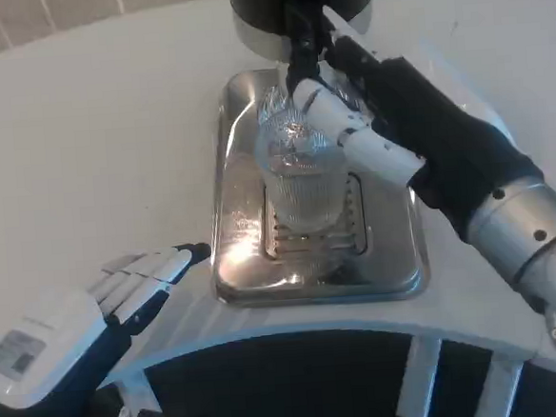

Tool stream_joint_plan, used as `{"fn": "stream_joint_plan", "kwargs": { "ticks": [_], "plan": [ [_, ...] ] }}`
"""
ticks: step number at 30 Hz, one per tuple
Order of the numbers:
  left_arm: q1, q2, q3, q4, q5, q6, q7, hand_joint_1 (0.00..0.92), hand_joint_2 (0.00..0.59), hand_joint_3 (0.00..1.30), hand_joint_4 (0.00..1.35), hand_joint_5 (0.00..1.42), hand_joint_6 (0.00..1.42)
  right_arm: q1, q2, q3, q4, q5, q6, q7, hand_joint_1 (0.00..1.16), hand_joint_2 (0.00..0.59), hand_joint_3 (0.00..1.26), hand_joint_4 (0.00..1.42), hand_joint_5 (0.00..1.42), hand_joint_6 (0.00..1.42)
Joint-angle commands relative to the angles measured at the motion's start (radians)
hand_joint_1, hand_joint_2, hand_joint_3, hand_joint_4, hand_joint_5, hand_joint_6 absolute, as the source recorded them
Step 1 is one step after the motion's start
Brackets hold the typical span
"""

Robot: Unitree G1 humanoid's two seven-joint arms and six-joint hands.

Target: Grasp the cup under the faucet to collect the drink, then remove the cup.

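Two hands show from my seat. Nearest, my left hand (122,296) hovers above the table (92,145) at its near edge, fingers straight and close together, holding nothing. Just right of it sits the metal tray (396,257). On its grate stands the clear ribbed cup (300,183), under the spout (302,49); I can't tell what's inside. My right hand (386,115) reaches across the cup's rim, fingers hiding the tap; whether it grips, I can't tell.
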Motion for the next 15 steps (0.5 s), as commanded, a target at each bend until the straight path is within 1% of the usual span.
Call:
{"fn": "stream_joint_plan", "kwargs": {
  "ticks": [1,5,9,15],
  "plan": [
    [0.018,0.002,0.003,-0.006,-0.013,0.006,-0.008,0.093,0.067,0.08,0.05,0.12,0.14,-0.044,-0.015,0.013,-0.01,0.035,0.032,-0.011,0.16,0.522,0.0,0.0,0.0,0.01],
    [0.021,0.002,0.004,-0.005,-0.013,0.008,-0.005,0.093,0.067,0.09,0.05,0.12,0.14,-0.069,-0.035,0.022,-0.001,0.06,0.046,-0.021,0.16,0.522,0.0,0.0,0.0,0.01],
    [0.025,0.003,0.005,-0.003,-0.011,0.009,-0.004,0.093,0.067,0.09,0.05,0.12,0.14,-0.096,-0.052,0.021,0.018,0.088,0.052,-0.033,0.16,0.522,0.0,0.0,0.0,0.02],
    [0.031,0.004,0.008,-0.002,-0.011,0.011,-0.001,0.093,0.067,0.09,0.05,0.12,0.14,-0.126,-0.082,0.024,0.071,0.141,0.041,-0.055,0.16,0.522,0.0,0.0,0.0,0.02]
  ]
}}
